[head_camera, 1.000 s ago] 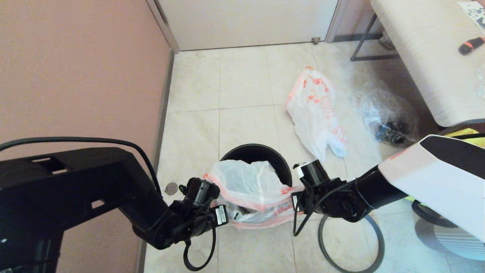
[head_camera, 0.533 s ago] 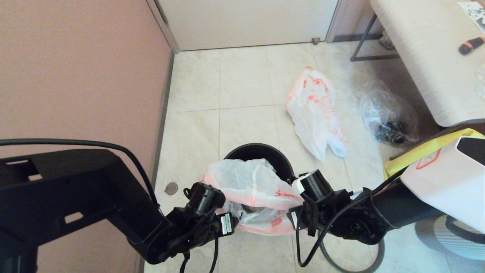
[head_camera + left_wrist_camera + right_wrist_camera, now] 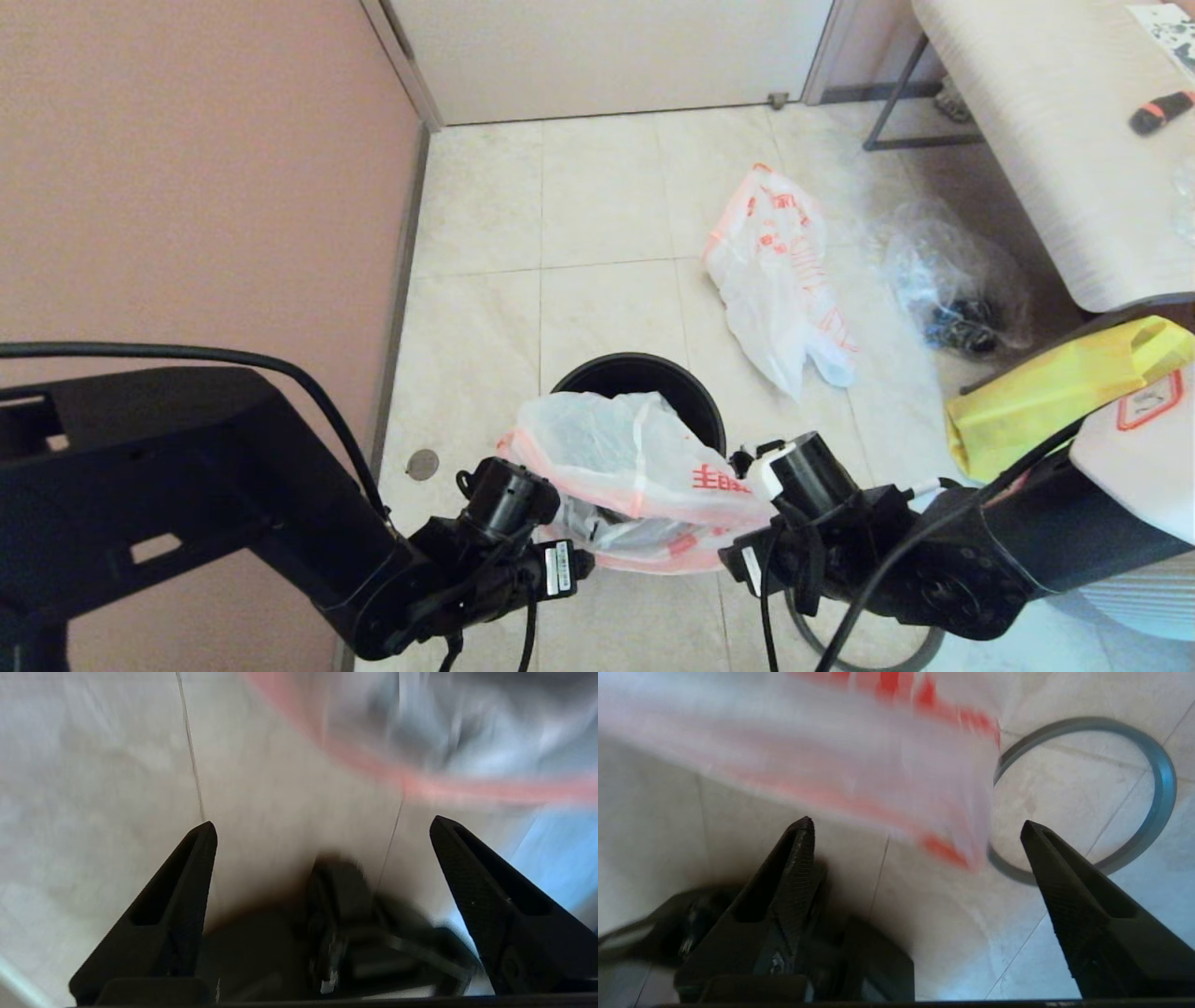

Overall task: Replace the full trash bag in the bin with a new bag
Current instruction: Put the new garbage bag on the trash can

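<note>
Both grippers spread wide, nothing pinched: left gripper (image 3: 322,826) and right gripper (image 3: 915,826) flank bin (image 3: 644,371), having risen higher. Full trash bag (image 3: 635,467) now slumps over bin's near rim, not lifted. New bag (image 3: 780,280) beyond bin. Regrasp needed.
</note>
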{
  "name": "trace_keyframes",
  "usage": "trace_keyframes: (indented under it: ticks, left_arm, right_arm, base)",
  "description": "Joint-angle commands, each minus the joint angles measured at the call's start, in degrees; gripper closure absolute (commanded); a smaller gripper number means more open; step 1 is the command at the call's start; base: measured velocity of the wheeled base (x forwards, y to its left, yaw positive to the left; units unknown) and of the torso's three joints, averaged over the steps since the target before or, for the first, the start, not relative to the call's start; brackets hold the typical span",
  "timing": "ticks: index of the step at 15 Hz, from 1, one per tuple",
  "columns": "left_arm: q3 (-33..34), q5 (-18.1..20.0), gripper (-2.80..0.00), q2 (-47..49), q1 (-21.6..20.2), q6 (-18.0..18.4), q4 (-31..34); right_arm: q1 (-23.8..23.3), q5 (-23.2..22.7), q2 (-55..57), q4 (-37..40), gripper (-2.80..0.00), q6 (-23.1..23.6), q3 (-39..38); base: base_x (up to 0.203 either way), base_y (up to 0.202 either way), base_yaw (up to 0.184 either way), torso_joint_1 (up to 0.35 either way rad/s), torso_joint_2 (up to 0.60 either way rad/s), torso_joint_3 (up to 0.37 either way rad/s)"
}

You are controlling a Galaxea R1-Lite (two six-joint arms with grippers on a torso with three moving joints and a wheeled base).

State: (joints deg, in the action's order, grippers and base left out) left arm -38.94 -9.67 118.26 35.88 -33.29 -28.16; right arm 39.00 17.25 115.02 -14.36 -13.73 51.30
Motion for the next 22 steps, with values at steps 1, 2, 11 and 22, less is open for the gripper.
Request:
trace_keyframes:
  ticks: [1, 2, 11, 22]
  left_arm:
    - [0.3, 0.0, -2.8, -1.3, 1.2, -0.3, 1.4]
    - [0.7, 0.0, -2.8, -1.7, 1.5, -0.4, 1.7]
    - [2.7, 0.0, 0.0, -6.1, 8.1, -6.6, 4.3]
    - [-19.8, 0.1, -2.8, 1.4, 5.3, -21.8, 30.5]
  right_arm:
    - [0.1, -1.7, -4.4, -0.2, -2.8, 0.2, -2.7]
    - [0.2, -3.4, -6.0, -0.2, -2.8, 1.0, -3.9]
    - [-1.8, -4.9, -11.1, -8.7, 0.0, 1.9, -8.9]
    - [-7.7, -5.0, -12.0, -9.0, 0.0, 1.8, -9.6]
  base:
    - [0.0, 0.0, 0.0, 0.0, 0.0, 0.0]
    - [0.0, 0.0, 0.0, 0.0, 0.0, 0.0]
    - [0.0, 0.0, 0.0, 0.0, 0.0, 0.0]
    - [0.0, 0.0, 0.0, 0.0, 0.0, 0.0]
